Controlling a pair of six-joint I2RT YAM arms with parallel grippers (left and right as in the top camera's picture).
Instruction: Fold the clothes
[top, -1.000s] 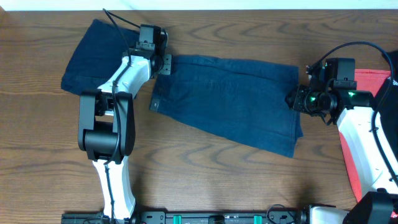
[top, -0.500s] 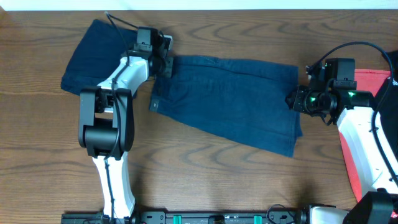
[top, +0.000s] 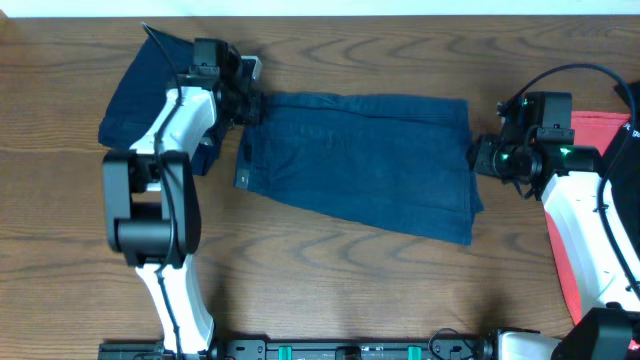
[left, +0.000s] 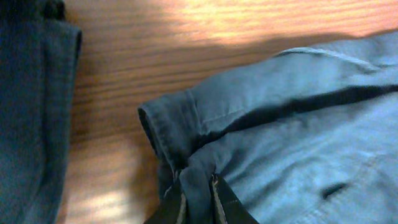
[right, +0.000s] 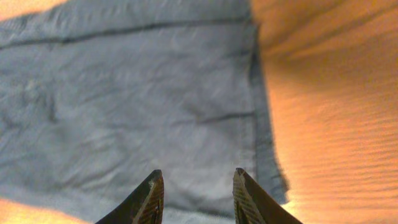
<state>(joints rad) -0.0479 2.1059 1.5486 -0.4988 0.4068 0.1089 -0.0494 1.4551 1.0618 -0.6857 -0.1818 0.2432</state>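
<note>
A dark navy denim garment (top: 360, 160) lies spread flat across the middle of the table, with a small pale label (top: 241, 180) at its left end. My left gripper (top: 248, 100) is shut on the garment's upper left corner. In the left wrist view a fold of denim (left: 292, 137) is pinched between the jaws of that gripper (left: 198, 190). My right gripper (top: 480, 158) hovers over the garment's right edge. The right wrist view shows its fingers (right: 198, 180) open above the cloth (right: 124, 93), holding nothing. A second dark denim piece (top: 140, 85) lies at the upper left, partly under the left arm.
A red cloth (top: 600, 135) lies at the right edge, partly under the right arm. The second denim piece (left: 31, 112) sits just left of the pinched corner. Bare wood (top: 350, 280) runs along the front of the table.
The left gripper has shut on the garment's upper left corner and pulled it to the left; the whole garment has shifted left. The right gripper has barely moved.
</note>
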